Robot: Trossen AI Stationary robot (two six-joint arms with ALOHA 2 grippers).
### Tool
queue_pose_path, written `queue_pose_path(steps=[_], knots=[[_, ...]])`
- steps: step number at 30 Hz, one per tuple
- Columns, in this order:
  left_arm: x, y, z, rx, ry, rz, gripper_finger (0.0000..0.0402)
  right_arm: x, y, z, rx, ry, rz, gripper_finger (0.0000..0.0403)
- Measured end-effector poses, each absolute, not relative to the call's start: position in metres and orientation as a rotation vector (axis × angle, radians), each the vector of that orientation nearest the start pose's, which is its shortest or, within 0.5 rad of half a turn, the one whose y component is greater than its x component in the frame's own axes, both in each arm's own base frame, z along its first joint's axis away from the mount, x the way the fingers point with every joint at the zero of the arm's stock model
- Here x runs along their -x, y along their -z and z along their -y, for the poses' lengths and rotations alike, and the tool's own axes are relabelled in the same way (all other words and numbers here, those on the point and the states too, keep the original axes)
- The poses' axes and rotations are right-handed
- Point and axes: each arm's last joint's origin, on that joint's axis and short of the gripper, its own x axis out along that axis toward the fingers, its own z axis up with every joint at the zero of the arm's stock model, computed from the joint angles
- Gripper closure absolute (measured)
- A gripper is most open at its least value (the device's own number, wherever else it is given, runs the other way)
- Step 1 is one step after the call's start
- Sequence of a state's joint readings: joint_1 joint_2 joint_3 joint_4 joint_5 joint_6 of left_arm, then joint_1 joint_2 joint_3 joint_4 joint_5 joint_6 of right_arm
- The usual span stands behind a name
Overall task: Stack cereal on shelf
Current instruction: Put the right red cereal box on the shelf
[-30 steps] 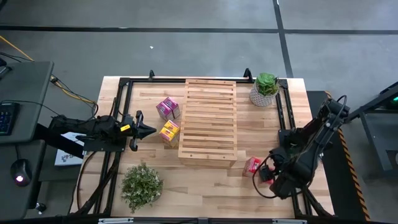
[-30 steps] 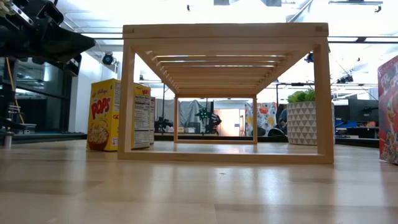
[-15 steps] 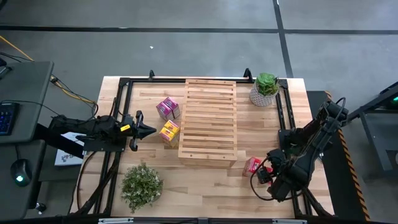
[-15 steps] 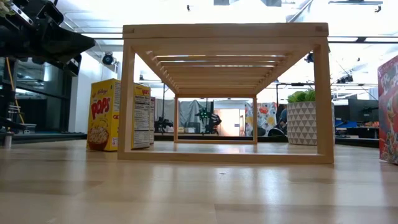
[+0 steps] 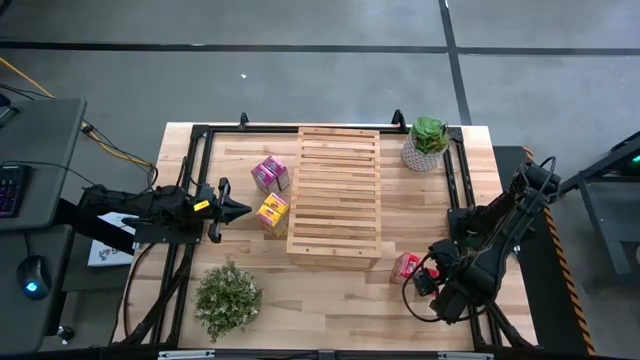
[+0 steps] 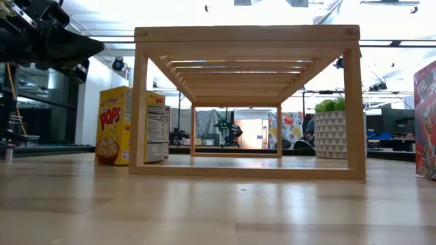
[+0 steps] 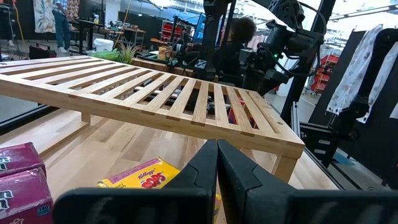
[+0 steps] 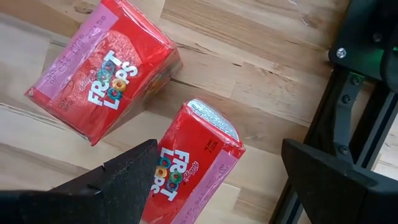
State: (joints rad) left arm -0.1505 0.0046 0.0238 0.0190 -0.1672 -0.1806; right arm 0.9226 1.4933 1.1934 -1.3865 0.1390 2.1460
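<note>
Shelf (image 5: 334, 195) top bare; no cereal stacked yet. My right gripper (image 8: 214, 177) spread over a red box (image 8: 196, 163); left gripper (image 5: 238, 210) clenched, empty.

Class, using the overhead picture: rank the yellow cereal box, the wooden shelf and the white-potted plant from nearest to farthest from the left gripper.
1. Yellow cereal box, just ahead of the left gripper.
2. Wooden shelf, mid-table, beyond the box.
3. White-potted plant, far right corner.

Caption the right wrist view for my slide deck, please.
Open right hand poised over one of two red Froot Loops boxes on the wooden table.
</note>
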Motion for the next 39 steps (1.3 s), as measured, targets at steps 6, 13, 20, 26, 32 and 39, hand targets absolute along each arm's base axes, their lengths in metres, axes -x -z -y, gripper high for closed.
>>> queue_pose_path(steps=[6, 13, 20, 26, 32, 39], knots=[[-0.096, -0.173, 0.010, 0.187, -0.013, 0.039, 0.0398, -0.147, -0.260, -0.187, -0.835, 1.008, -1.219, 0.0066], [-0.096, -0.173, 0.010, 0.187, -0.013, 0.039, 0.0398, -0.149, -0.266, -0.185, -0.853, 0.987, -1.177, 0.0066], [-0.096, -0.173, 0.010, 0.187, -0.013, 0.040, 0.0398, -0.152, -0.266, -0.188, -0.920, 0.978, -1.152, 0.0066], [-0.096, -0.173, 0.010, 0.187, -0.013, 0.039, 0.0398, -0.152, -0.256, -0.189, -0.948, 0.983, -1.147, 0.0066], [-0.096, -0.173, 0.010, 0.187, -0.013, 0.039, 0.0398, -0.151, -0.245, -0.190, -0.960, 0.983, -1.183, 0.0066], [-0.096, -0.173, 0.010, 0.187, -0.013, 0.039, 0.0398, -0.151, -0.240, -0.189, -0.932, 0.957, -1.199, 0.0066]])
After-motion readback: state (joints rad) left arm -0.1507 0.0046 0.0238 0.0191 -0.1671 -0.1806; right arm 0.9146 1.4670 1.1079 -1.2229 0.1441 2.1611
